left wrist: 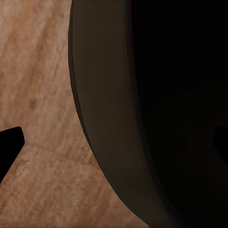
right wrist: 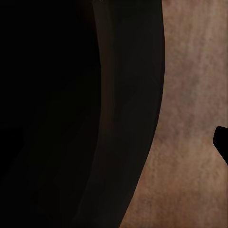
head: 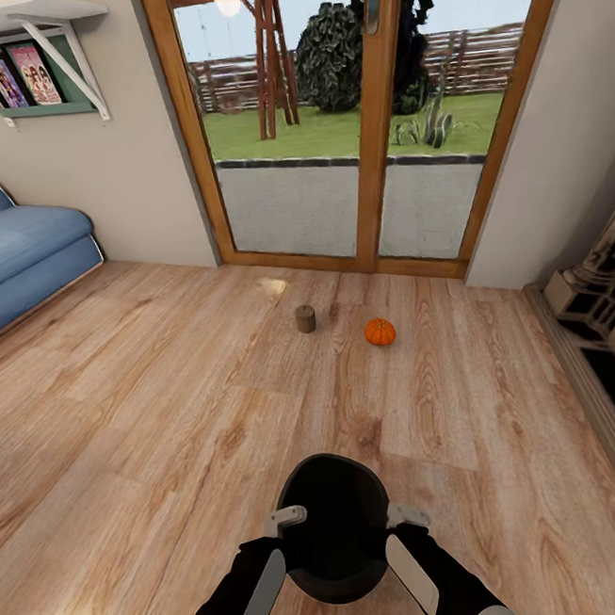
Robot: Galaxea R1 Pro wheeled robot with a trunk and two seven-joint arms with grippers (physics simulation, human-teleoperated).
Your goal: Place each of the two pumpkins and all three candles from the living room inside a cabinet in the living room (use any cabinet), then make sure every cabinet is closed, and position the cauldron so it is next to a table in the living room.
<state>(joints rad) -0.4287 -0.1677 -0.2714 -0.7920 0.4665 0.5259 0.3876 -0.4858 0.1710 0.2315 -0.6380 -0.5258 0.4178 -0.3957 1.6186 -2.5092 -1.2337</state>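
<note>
Cauldron: black, between left gripper and right gripper, each open around its rim. Candle, pumpkin: on floor near glass door.

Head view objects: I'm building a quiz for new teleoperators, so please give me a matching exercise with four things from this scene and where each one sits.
Things:
1. cauldron
2. pumpkin
3. candle
4. sofa

Places:
A. on the floor before the glass door, nearer the right wall
B. against the left wall
C. between the left gripper and right gripper, close to the robot
D. on the floor before the glass door, left of the orange thing

Pairs: 1-C, 2-A, 3-D, 4-B
</note>
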